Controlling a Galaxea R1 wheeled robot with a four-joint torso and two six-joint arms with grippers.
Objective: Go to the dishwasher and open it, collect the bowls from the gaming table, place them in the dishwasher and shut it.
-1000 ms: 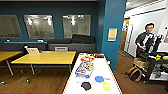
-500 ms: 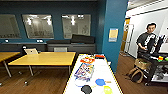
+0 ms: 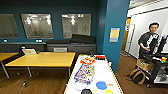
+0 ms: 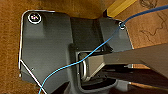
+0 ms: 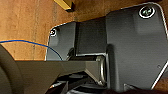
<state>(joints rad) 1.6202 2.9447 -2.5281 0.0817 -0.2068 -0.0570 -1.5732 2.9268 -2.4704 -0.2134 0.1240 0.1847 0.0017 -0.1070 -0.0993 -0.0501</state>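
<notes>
**White tabletop ahead, wood floor open on both sides**

The head view shows one long white tabletop [image 3: 106, 72] running near to far, strewn with colourful items, a blue paddle [image 3: 101, 85] near its close end. Left of it stand two yellow tabletops [image 3: 43, 59], one carrying a laptop [image 3: 29, 51]. One person [image 3: 148, 40] stands far right beside a dark cart [image 3: 156, 66]. Wood floor [image 3: 47, 80] lies bare between the tabletops. The wrist views look down on that floor, each crossed by a blue cable [image 4: 75, 62]. Neither pincer's opening can be told. No dishwasher can be made out
</notes>
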